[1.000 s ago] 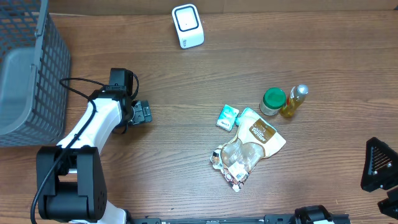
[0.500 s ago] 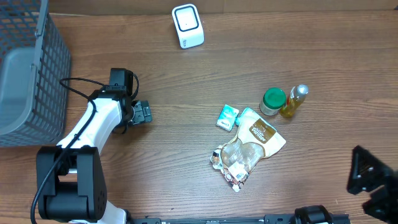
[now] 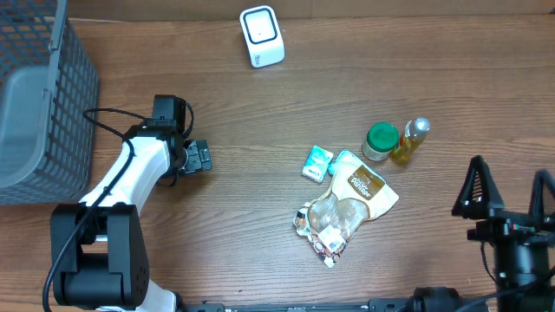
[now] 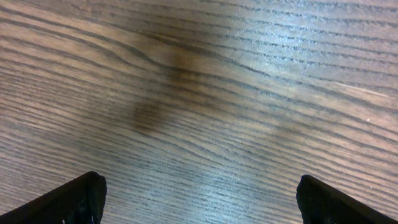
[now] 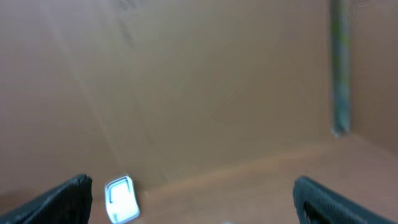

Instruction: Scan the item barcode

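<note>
The white barcode scanner [image 3: 262,35] stands at the back of the table; it also shows, blurred, low in the right wrist view [image 5: 121,199]. Right of centre lie the items: a small teal packet [image 3: 317,162], a cream pouch [image 3: 364,185] and a clear snack bag [image 3: 329,221]. No barcode is legible. My right gripper [image 3: 508,192] hangs open at the table's right front, right of the items, holding nothing. My left gripper [image 3: 198,157] is open over bare wood at the left, its fingertips [image 4: 74,199] wide apart.
A green-lidded jar [image 3: 380,141] and a yellow bottle [image 3: 409,141] stand just behind the pouch. A grey mesh basket [image 3: 35,104] fills the left edge of the table. Bare wood lies between the scanner and the items.
My right arm has come in from the lower right corner, moving left and turning so both fingers now show. The left arm and the items have not moved.
</note>
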